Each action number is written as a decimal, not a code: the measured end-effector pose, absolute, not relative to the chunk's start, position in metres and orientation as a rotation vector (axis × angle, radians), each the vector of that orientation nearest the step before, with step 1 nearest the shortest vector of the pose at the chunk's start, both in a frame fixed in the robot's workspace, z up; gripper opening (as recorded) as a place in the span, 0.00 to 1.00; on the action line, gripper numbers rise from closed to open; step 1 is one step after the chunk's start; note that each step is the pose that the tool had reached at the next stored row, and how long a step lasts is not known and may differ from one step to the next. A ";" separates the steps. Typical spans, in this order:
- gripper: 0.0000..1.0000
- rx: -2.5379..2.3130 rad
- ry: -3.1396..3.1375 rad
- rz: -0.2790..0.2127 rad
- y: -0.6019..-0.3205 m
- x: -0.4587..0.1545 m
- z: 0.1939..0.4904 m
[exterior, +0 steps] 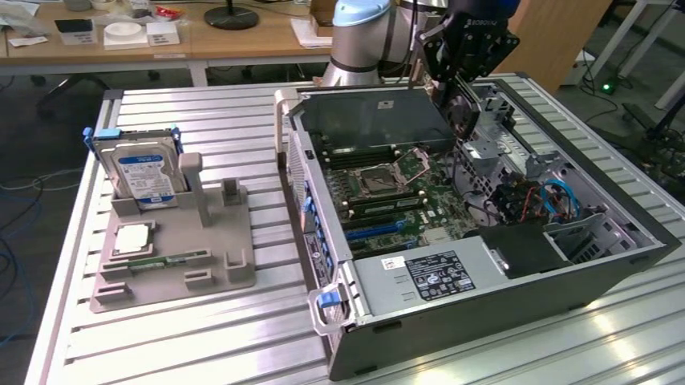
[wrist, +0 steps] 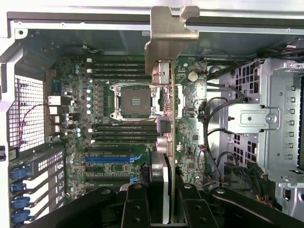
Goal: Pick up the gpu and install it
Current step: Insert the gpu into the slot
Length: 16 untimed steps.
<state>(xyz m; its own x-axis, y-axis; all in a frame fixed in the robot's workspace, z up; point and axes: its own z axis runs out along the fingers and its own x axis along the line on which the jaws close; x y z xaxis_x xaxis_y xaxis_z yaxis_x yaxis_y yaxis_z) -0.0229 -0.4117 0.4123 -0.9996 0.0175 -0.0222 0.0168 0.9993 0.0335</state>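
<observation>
Slatted aluminium table point(exterior: 192, 120) bearing open computer case point(exterior: 599, 265) and, apart toward the exterior view's left, grey holder point(exterior: 214, 241) with upright hard drive point(exterior: 144, 172). Gripper point(exterior: 463, 79) clamped on gpu point(exterior: 464, 108), card edge-on over motherboard point(wrist: 190, 123), inside case. Wooden desks point(exterior: 214, 44) behind, cluttered with small boxes.

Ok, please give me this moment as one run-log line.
pincer: shut on gpu | gpu: held edge-on over motherboard in open computer case | seated: not yet
</observation>
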 end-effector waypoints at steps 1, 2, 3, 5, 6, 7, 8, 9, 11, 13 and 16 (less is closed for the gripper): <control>0.28 0.027 3.119 0.052 -0.412 -0.023 0.412; 0.28 0.027 3.119 0.052 -0.412 -0.023 0.412; 0.28 0.027 3.119 0.052 -0.412 -0.023 0.412; 0.28 0.025 3.119 0.052 -0.412 -0.023 0.412; 0.28 0.020 3.119 0.052 -0.412 -0.023 0.412; 0.28 0.007 3.119 0.052 -0.412 -0.023 0.412; 0.28 -0.012 3.119 0.052 -0.412 -0.023 0.412; 0.28 -0.034 3.119 0.053 -0.412 -0.023 0.412; 0.28 -0.076 3.119 0.053 -0.412 -0.023 0.412; 0.28 -0.117 3.118 0.054 -0.412 -0.023 0.412; 0.28 -0.157 3.117 0.054 -0.412 -0.023 0.412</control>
<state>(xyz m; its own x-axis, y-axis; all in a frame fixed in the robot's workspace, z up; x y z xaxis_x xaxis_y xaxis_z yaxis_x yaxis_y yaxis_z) -0.0229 -0.4119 0.4123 -0.9947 -0.1001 -0.0223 -0.1008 0.9943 0.0335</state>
